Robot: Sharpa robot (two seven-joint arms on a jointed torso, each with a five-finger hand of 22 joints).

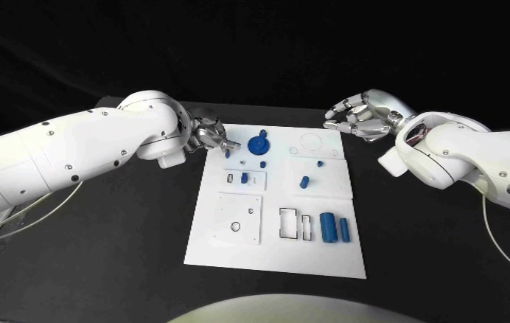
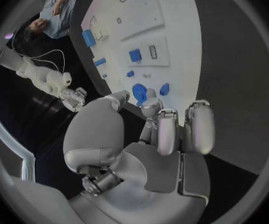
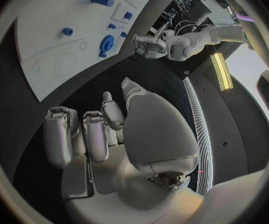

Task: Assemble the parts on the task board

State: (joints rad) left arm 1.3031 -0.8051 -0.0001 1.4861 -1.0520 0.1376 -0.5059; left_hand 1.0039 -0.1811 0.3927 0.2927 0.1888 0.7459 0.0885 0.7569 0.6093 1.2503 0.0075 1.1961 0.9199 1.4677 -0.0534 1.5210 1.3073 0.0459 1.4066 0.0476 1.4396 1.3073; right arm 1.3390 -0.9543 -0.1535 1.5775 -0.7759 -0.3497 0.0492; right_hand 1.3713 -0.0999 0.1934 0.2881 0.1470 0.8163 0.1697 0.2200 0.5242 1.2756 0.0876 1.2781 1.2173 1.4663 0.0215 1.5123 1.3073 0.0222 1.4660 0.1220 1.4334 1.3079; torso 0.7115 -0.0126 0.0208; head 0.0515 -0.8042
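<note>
The left hand (image 1: pixel 209 134) hangs at the far left corner of the task board (image 1: pixel 239 253), its fingers (image 2: pixel 167 129) curled in together with nothing between them, as the left wrist view shows: they are bunched above the board's edge, just short of the blue gear (image 1: pixel 259 145). That pose reads as a hand poised to reach for a piece, not one carrying anything. The gear sits near the far edge of the board, with a small blue piece (image 1: pixel 226 154) just beside it toward the left hand, so both lie within easy reach of that hand. Further toward the robot, a blue block (image 1: pixel 245 178) stands beside a rectangular recess, a blue peg (image 1: pixel 304 183) lies tilted on the right half, and a small stud (image 1: pixel 320 164) stands beyond it. The two blue cylinders (image 1: pixel 329 228) lie side by side near the right edge, next to open rectangular slots that look meant for them; I judge most of the assembly remains to be done. The right hand (image 1: pixel 356 122) hovers off the board's far right corner, fingers loosely curled and holding nothing, apparently parked clear so the left can work first.
</note>
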